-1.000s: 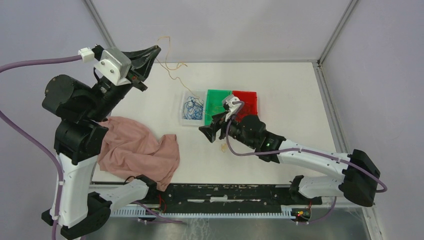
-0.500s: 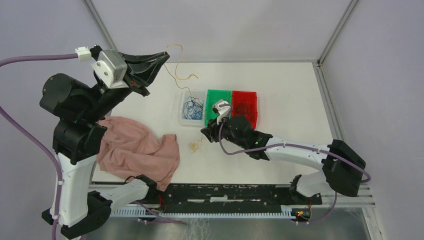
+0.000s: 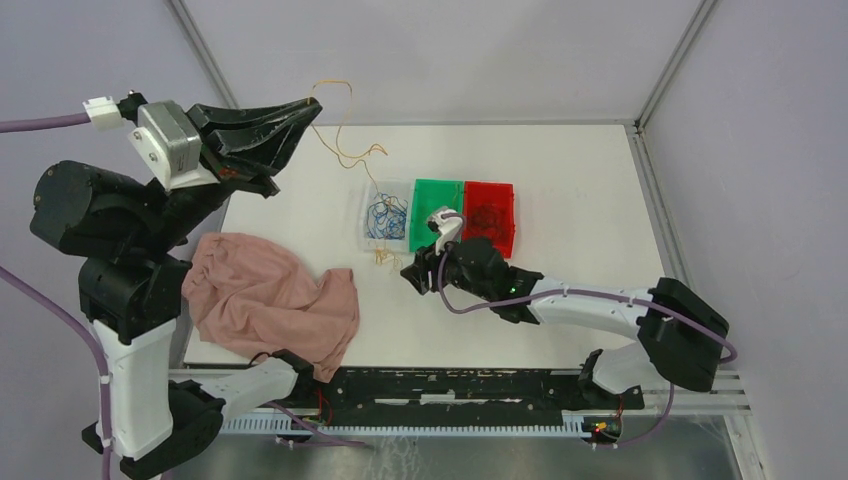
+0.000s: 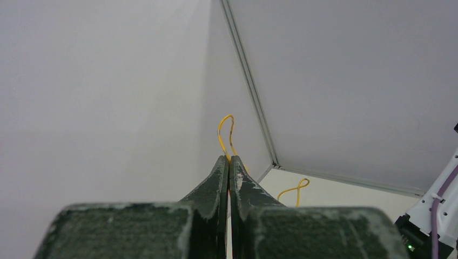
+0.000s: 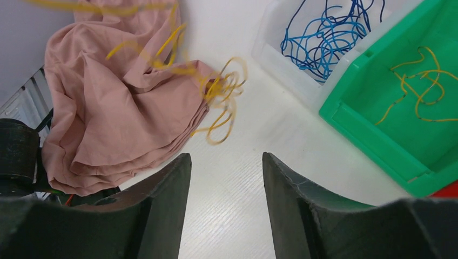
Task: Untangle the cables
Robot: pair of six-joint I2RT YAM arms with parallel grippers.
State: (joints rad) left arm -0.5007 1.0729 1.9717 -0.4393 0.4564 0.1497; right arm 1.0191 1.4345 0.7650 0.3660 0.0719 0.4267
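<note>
The left gripper (image 3: 313, 103) pinches a yellow cable (image 4: 219, 134) up high, while the right gripper (image 5: 227, 159) hangs part-open and empty.

White table (image 3: 580, 220) bears pink cloth (image 3: 270, 300); clear bin (image 3: 367, 235), green bin (image 3: 432, 195), red bin (image 3: 490, 185) abreast.

yellow cable (image 5: 219, 86) | blue cables (image 5: 324, 38) | green bin (image 5: 367, 91) | red bin (image 3: 508, 190) | pink cloth (image 5: 97, 97) | white table (image 3: 560, 180)

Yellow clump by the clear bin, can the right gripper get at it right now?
Probably yes: the right gripper is open and aimed at the clump, nothing between them. It trails from the shut left gripper and looks blurred, so it may be swinging.
</note>
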